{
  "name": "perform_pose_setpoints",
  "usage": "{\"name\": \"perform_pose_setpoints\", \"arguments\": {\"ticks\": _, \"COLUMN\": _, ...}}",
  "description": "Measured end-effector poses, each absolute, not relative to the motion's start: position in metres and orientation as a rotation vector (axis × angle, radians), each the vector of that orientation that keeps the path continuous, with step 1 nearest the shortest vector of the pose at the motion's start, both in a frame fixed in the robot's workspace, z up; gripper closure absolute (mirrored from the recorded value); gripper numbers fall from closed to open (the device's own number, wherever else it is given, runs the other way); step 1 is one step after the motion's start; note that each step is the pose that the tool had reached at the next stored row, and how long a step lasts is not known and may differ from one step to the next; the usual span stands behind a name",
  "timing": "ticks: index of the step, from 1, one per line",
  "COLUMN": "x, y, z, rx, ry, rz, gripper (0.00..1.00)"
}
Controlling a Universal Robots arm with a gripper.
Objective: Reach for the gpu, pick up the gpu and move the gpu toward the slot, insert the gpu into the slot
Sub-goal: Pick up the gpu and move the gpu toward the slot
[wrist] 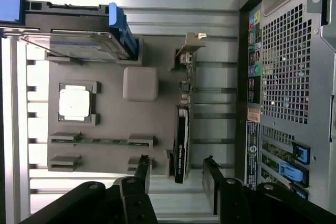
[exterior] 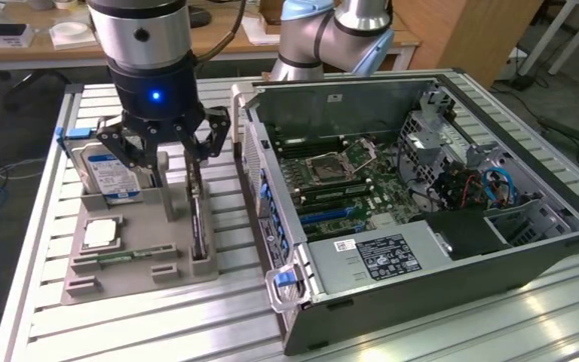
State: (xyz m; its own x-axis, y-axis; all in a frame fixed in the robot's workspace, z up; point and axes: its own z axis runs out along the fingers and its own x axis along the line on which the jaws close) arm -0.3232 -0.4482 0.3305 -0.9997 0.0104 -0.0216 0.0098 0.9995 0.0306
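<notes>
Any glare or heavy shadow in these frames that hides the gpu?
Exterior view: glare streaks the table, away from the gpu, which reads dark but traceable. Wrist view: even light, the processor chip reflects white, the gpu is unobscured.

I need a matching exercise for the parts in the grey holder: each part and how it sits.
1 thin black gpu card
2 silver hard drive with blue label
3 square silver processor chip
4 slim green memory stick

a flat in a square recess
b on edge, nearest the black computer case
c upright, between blue rails
d on its long edge in narrow slots

Pairs: 1-b, 2-c, 3-a, 4-d
</notes>
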Motion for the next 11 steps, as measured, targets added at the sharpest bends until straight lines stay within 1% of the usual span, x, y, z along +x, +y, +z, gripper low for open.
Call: {"name": "perform_pose_setpoints", "arguments": {"ticks": 11, "x": -0.323, "y": -0.448, "z": 0.315, "rx": 0.019, "ry": 3.119, "rz": 0.048, "gripper": 0.47}}
